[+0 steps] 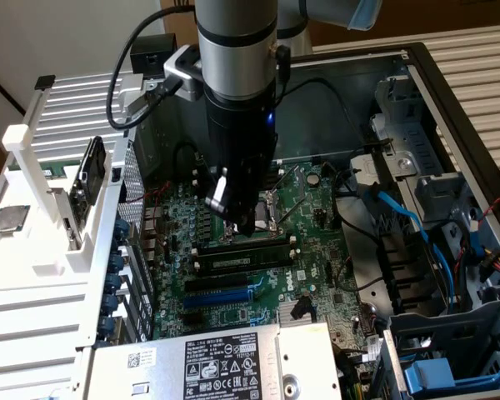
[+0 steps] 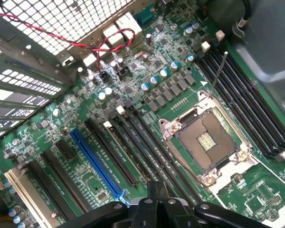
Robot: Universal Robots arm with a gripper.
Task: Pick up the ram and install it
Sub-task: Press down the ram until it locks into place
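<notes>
The gripper (image 1: 248, 223) hangs low over the motherboard (image 1: 317, 250) inside the open computer case (image 1: 450, 125), its fingers pinched together with nothing visibly between them. Just beneath it, the ram (image 1: 242, 260) stands upright in a memory slot, beside the empty processor socket (image 2: 210, 142). The blue expansion slot (image 2: 96, 164) sits a few rows further along.

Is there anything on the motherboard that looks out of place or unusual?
Yes. The processor socket lies bare, with no chip in it, and its thin metal lever stands raised beside it instead of lying latched.
</notes>
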